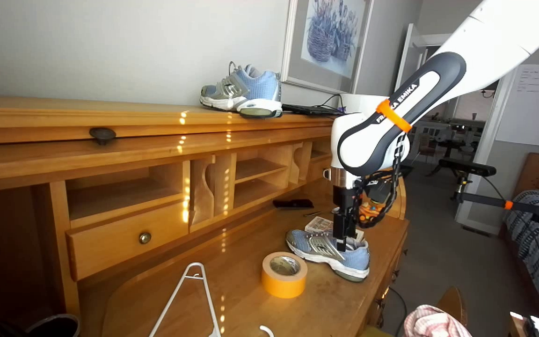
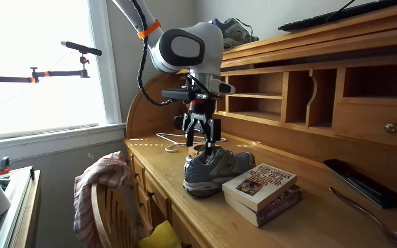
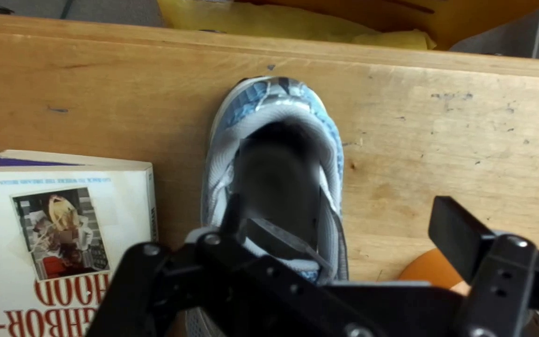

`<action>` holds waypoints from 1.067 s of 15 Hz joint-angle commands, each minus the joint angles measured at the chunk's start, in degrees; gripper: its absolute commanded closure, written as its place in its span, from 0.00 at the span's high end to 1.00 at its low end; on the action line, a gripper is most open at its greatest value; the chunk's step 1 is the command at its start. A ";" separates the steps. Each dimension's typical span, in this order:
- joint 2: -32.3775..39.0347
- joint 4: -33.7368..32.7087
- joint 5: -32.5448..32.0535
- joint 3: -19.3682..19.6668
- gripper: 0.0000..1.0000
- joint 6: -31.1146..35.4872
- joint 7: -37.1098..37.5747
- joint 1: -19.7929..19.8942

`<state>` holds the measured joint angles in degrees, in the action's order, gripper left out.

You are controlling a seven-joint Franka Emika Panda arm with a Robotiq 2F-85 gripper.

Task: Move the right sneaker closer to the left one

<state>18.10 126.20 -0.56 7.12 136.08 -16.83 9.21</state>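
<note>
Below me runs the wooden worktop (image 1: 325, 304), with the high shelf (image 1: 134, 106) above it. Upright on the worktop sits the shoe I take to be the right sneaker (image 1: 321, 248); the left sneaker (image 1: 256, 91) stands up on the high shelf, well apart. I expect mine to be light, its mesh upper giving under pressure, its sole stiffer, with little to break. Rubber underneath may drag, so I would lift rather than push. The padded side wall of the collar looks the best hold: thick enough not to slip, though pinching so near the heel may let the toe droop. My tool (image 2: 199, 148) is spread wide and holds nothing. In the wrist view its inner finger (image 3: 230, 219) seems to reach into the shoe's mouth, while the outer finger (image 3: 459, 234) hangs outside, toward the tape roll (image 1: 283, 283). Whether the inner one brushes the lining, I cannot tell.
</note>
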 commanded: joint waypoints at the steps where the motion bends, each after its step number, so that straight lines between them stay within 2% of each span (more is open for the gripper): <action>1: 1.45 -0.13 0.43 -1.30 1.00 2.71 -1.44 1.00; 4: 1.68 0.36 0.27 -1.62 1.00 4.84 -1.04 0.91; 5: 1.51 0.79 0.18 -1.62 0.96 5.72 -0.53 0.78; 6: 1.20 1.39 0.03 -1.55 1.00 6.77 0.10 0.61; 7: 0.79 2.13 0.44 -1.67 0.97 7.85 0.11 0.73; 12: -0.74 5.91 1.68 -1.89 1.00 12.59 2.41 0.55; 15: -1.08 7.15 2.50 -2.49 1.00 12.30 3.68 0.36; 16: -0.95 7.26 2.40 -2.41 0.75 11.98 4.43 0.17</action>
<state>18.61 130.90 0.59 5.47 147.11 -14.17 9.22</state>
